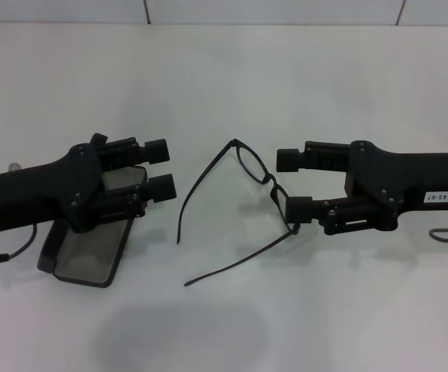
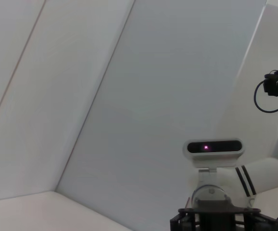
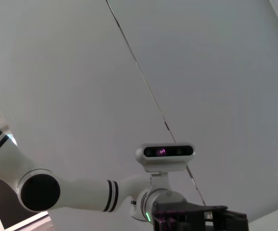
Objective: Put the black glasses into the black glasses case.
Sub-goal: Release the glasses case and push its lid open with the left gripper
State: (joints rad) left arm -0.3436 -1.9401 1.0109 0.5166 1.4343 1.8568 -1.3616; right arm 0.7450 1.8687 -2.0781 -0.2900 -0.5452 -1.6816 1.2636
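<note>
The black glasses lie unfolded on the white table at the centre of the head view, temple arms spread toward me. The black glasses case lies open at the left, grey lining up, partly hidden under my left arm. My left gripper is open and empty above the case's far end, pointing at the glasses with a gap between them. My right gripper is open at the right, its fingers high above the table; in the head view the lower finger is next to the hinge. Both wrist views show neither the glasses nor the case.
The wrist views look upward at pale wall panels and the other arm's wrist camera. The table's far edge meets a white wall.
</note>
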